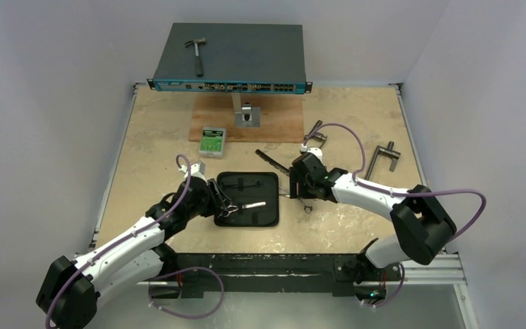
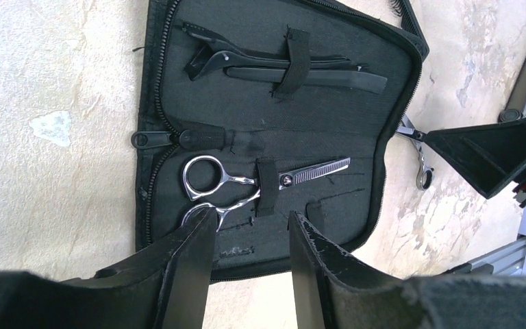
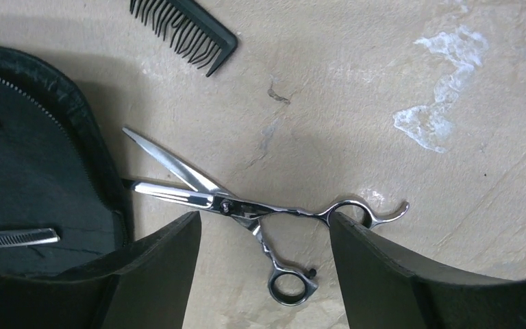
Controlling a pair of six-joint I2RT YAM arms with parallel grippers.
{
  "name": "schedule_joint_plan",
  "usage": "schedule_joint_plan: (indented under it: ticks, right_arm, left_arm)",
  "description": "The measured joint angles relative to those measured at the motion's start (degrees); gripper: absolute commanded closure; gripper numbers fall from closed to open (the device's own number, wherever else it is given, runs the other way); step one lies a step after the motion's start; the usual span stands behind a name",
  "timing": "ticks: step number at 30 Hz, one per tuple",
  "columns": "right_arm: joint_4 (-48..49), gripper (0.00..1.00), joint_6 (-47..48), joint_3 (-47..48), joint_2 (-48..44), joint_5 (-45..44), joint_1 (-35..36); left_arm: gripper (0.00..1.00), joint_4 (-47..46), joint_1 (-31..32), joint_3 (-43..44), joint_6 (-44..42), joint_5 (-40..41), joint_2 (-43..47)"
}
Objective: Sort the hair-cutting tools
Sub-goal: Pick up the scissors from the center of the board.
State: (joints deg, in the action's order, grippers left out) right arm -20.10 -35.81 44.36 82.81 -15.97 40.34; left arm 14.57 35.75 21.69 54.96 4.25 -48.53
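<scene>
From my left wrist view, the left gripper (image 2: 251,223) hangs over the near edge of a flat black fabric case (image 2: 246,38) with rounded corners and a zip around its rim. The jaws stand partly apart with nothing clamped between them. Its left finger (image 2: 195,257), matte black and wedge-shaped, covers part of the lower ring handle below it; I cannot tell whether it touches.

Inside the case lies a pair of polished silver thinning scissors (image 2: 285,179) with two ring handles and a toothed blade, tucked under a narrow black elastic strap (image 2: 266,192). Above them, slim black hair clips (image 2: 329,77) sit under another strap.

Further right, the right gripper (image 3: 264,221) is spread wide and holds nothing. Its two broad black fingers straddle a second pair of smooth silver scissors (image 3: 226,203) lying flat on the mottled beige stone-look table (image 3: 383,68), just beside the case's right edge. The plain blades are parted and point toward the case, and one ring carries a curled finger rest. Beyond them lies the toothed end of a narrow black plastic comb (image 3: 185,27).
</scene>
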Motion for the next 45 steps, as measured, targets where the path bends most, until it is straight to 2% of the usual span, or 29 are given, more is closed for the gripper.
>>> schedule_joint_plan:
  ticks: [4, 6, 15, 27, 32, 38, 45]
  right_arm:
    - [0.4, 0.21, 4.9, 0.3, 0.2, 0.5, 0.6]
    - [0.4, 0.21, 7.5, 0.8, 0.1, 0.6, 1.2]
    - [0.6, 0.29, 15.6, 4.9, 2.0, 0.5, 1.8]
    - [-0.5, 0.31, 18.9, 5.0, 7.6, 0.4, 5.9]
    - [-1.4, 0.37, 18.8, 6.4, 9.7, 0.2, 6.1]
    - [-1.0, 0.56, 17.9, 8.3, 11.8, 0.4, 5.8]
    - [0.5, 0.66, 16.1, 7.8, 11.6, 4.9, 1.1]
  left_arm:
    - [0.58, -0.2, 0.0, -0.3, 0.0, -0.4, 0.7]
    - [0.58, -0.2, 0.0, -0.7, 0.0, -0.5, 1.4]
    - [0.58, -0.5, 0.0, -1.0, 0.0, -1.1, 0.5]
    - [0.58, -0.9, 0.0, -1.0, 0.0, -2.0, -0.5]
    - [0.58, -1.3, 0.0, -1.0, 0.0, -2.2, -0.5]
    - [0.58, -1.6, 0.0, -1.0, 0.0, -2.4, -0.5]
    - [0.58, -1.6, 0.0, -1.0, 0.0, -2.4, -0.5]
